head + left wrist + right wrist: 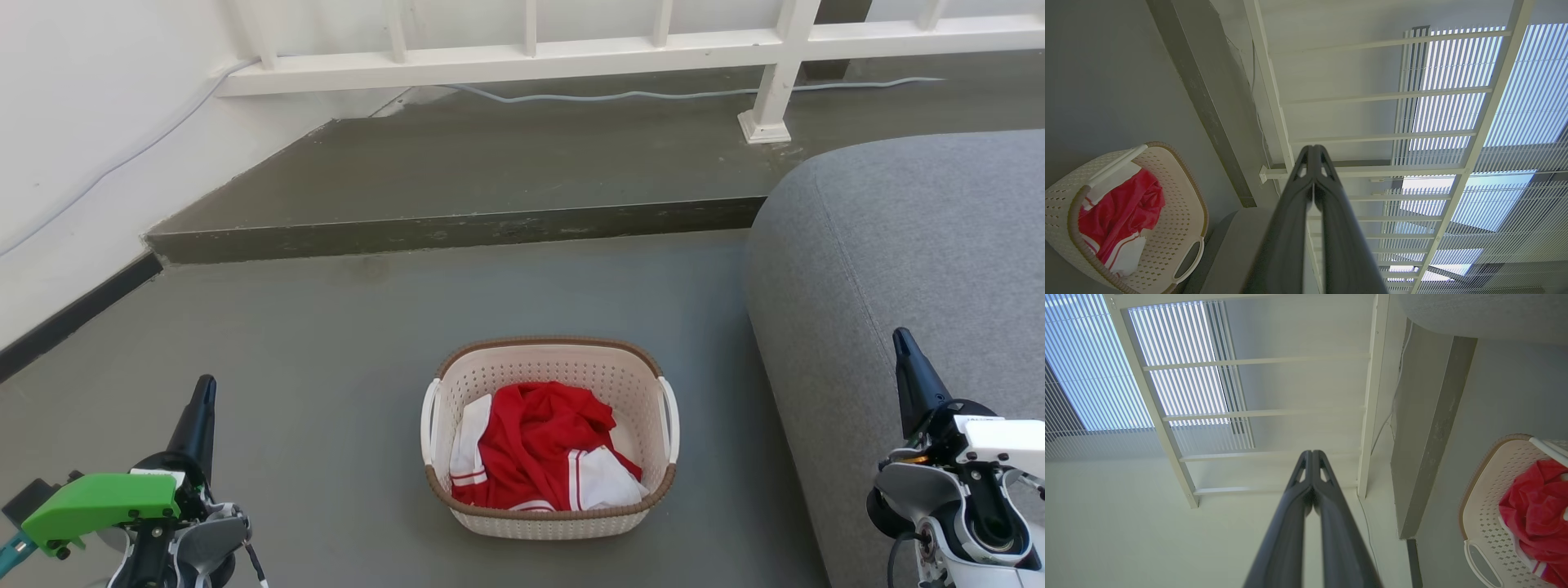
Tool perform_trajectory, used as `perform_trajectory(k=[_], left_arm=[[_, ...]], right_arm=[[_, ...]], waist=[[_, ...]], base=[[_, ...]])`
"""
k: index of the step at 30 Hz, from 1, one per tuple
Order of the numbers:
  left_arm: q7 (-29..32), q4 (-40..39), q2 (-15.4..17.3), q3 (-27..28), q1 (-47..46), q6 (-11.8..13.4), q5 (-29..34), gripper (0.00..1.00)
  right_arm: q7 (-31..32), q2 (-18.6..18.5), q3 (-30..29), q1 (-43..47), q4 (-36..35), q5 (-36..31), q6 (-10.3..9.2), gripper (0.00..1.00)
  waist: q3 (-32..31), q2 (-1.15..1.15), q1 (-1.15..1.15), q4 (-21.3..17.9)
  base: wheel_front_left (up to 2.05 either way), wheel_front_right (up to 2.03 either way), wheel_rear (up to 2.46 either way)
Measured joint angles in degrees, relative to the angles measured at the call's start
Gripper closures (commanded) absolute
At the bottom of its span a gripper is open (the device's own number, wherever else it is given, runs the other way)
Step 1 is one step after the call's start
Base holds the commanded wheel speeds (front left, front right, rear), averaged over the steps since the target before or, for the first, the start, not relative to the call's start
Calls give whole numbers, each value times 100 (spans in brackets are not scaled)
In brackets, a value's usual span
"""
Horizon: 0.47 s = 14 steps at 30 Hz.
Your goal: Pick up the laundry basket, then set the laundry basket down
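The laundry basket (549, 362) stands on the grey floor in the middle of the head view, cream and perforated with a brown rim and white side handles, holding a red and white garment (539, 449). My left gripper (204, 388) is shut at the lower left, well clear of the basket's left handle. My right gripper (902, 341) is shut at the lower right, in front of the sofa. The basket (1180, 228) lies at the lower left of the left wrist view, beside the left gripper (1314, 150). The basket (1490, 506) also sits at the right edge of the right wrist view, beside the right gripper (1311, 454).
A grey sofa (914, 269) bulges in close on the basket's right. Behind the basket a raised concrete step (457, 233) crosses the floor, with a white railing (767, 73) and a loose cable (653, 94) on it. A white wall (73, 163) runs along the left.
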Motion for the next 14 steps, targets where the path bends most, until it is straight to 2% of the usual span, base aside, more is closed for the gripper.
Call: perform_trajectory(k=[14], left_arm=[[0, -5, -2, 0, 2, 0, 0, 100]], right_arm=[[0, 0, -1, 0, -5, 2, 0, 100]], waist=[[0, 0, 0, 0]], base=[[0, 0, 0]])
